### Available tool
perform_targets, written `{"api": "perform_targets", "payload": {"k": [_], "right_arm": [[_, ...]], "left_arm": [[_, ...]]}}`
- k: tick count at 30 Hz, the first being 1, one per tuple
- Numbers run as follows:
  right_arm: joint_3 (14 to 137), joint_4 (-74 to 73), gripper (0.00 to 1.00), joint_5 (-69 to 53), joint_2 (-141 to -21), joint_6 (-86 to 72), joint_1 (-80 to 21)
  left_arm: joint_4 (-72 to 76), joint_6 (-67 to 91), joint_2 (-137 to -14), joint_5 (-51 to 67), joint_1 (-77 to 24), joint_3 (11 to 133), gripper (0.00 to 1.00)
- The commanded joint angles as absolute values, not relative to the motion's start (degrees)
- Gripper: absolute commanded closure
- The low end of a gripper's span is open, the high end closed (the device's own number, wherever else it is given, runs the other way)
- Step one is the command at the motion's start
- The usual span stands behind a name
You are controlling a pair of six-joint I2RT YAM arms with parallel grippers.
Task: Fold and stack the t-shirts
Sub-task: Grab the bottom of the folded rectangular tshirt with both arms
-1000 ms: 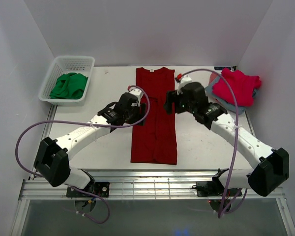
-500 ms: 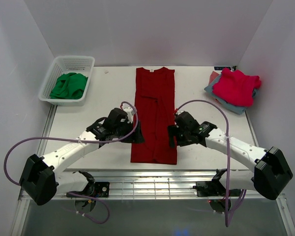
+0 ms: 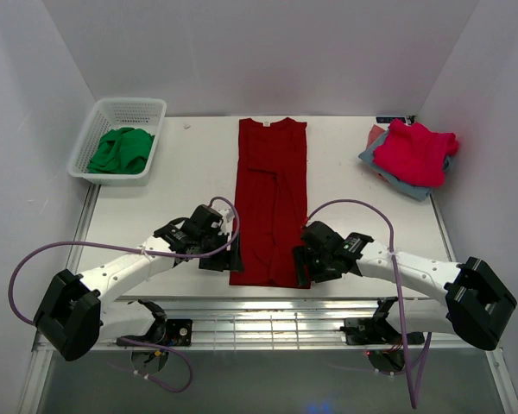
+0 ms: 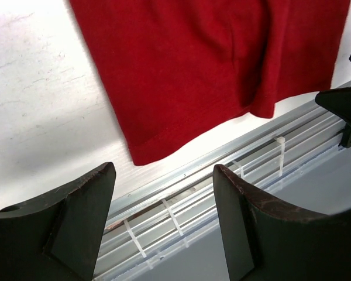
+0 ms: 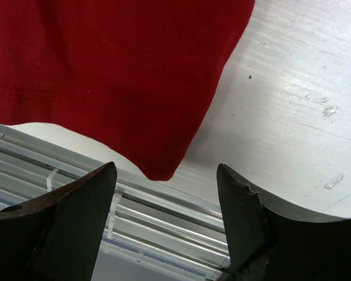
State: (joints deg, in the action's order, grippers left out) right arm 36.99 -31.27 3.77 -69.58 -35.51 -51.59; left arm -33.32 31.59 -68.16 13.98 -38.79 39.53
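While red t-shirt [image 3: 272, 207] lies flat, white basket [image 3: 131, 102], green cloth [image 3: 121, 148] inside

Both arms are pulled back toward the near table edge now. The left gripper [image 3: 227, 261] sits at the dark red shirt's [image 3: 272, 203] near-left hem corner and the right gripper [image 3: 300, 270] at the near-right one, no longer mid-shirt.

A white table [image 3: 173, 172] stood in a plain white booth, with the back wall [image 3: 259, 52] behind its far edge and the left wall [image 3: 26, 129] and right wall [image 3: 492, 103] along its sides. Slotted metal rails [image 3: 268, 329] ran along its near edge. The light was even and soft, and the tabletop showed faint scuffs.
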Motion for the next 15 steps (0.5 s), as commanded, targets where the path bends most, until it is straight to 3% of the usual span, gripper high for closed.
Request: {"api": "perform_targets", "payload": {"k": [1, 15], "right_arm": [[35.78, -28.04, 0.25, 3.43, -68.91, -37.62, -52.47], [35.68, -23.03, 0.28, 5.27, -72.59, -36.74, -52.65]], "left_arm": [[-32.26, 32.34, -67.76, 13.71, -38.58, 38.58, 0.22], [-27.25, 31.82, -74.44, 12.3, -38.58, 36.21, 0.23]]}}
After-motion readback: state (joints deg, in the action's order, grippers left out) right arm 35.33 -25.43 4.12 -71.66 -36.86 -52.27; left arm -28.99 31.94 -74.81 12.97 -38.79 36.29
